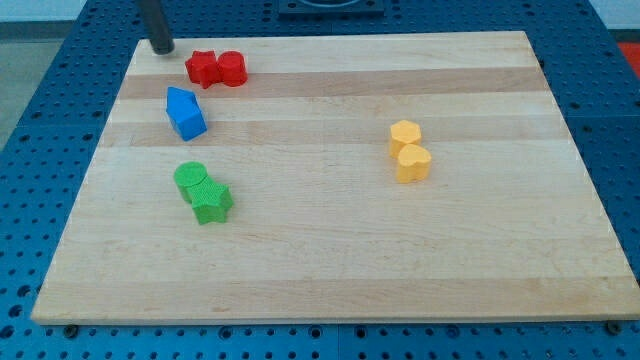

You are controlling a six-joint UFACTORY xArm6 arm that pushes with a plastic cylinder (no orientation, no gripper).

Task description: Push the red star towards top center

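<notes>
Tip point(161, 47) left of red star point(203, 68) (orientation unclear).

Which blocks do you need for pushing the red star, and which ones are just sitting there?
Needed:
red star, at the view's top left
my tip, just left of it

Just sitting there:
other red block, touching the star
two blue blocks
two green blocks
two yellow blocks

Wooden board point(330, 250) carries red blocks point(216, 68), blue blocks point(186, 113), green blocks point(203, 192), yellow blocks point(409, 151)
</notes>
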